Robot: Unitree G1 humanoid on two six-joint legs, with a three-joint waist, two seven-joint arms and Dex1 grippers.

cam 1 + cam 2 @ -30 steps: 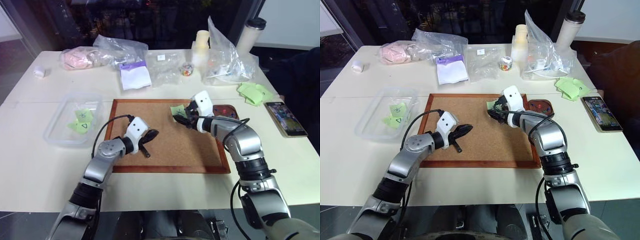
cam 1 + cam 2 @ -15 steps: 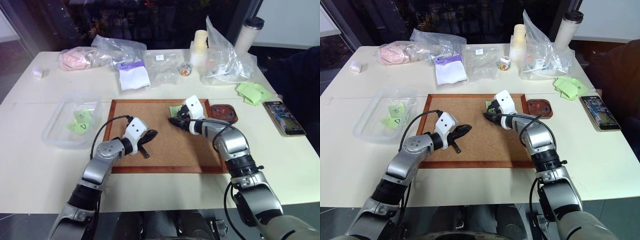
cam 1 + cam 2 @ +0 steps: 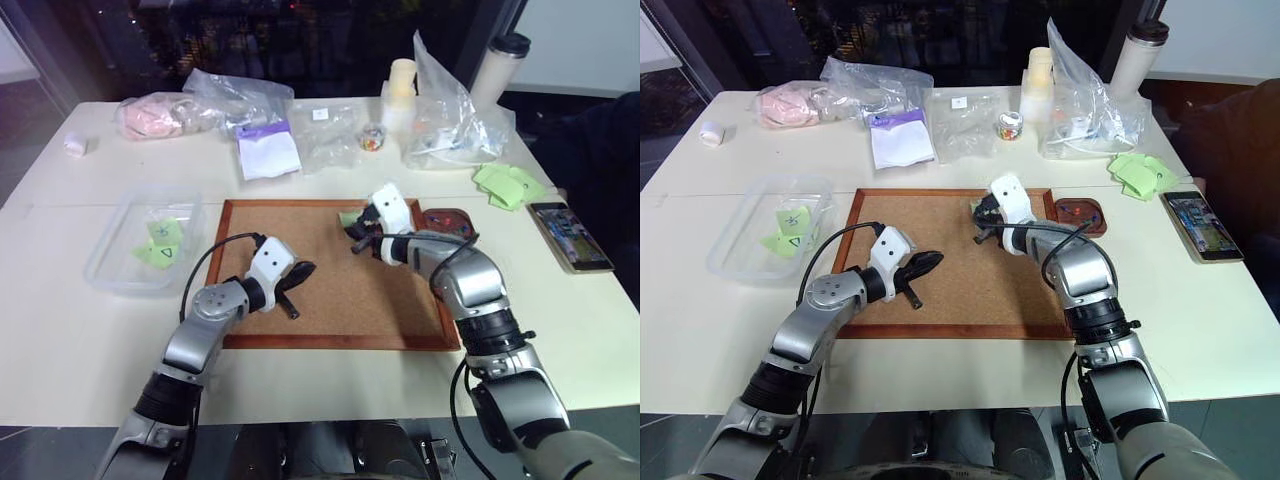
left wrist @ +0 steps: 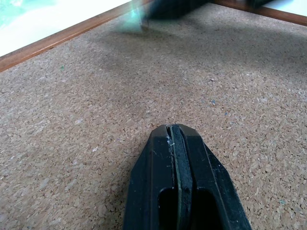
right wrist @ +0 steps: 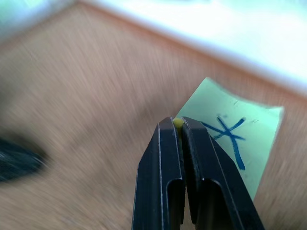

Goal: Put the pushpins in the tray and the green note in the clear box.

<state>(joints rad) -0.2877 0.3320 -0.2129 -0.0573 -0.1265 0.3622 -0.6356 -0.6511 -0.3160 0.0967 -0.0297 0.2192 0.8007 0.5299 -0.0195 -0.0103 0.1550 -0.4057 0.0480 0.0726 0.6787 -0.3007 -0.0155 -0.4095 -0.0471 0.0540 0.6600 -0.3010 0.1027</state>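
Right wrist view: right claw (image 5: 178, 125) is clamped on a tiny yellow-headed pushpin (image 5: 178, 122), rigid, slippery; green note (image 5: 230, 143) just beyond.

From my station, the right gripper (image 5: 175, 125) pinches a small yellow speck I cannot identify. The light-green paper note with a blue star scribble (image 5: 235, 139) is partly covered by its fingers. The glossy reddish-brown tray (image 3: 447, 221) sits half behind the arm; contents unresolvable.
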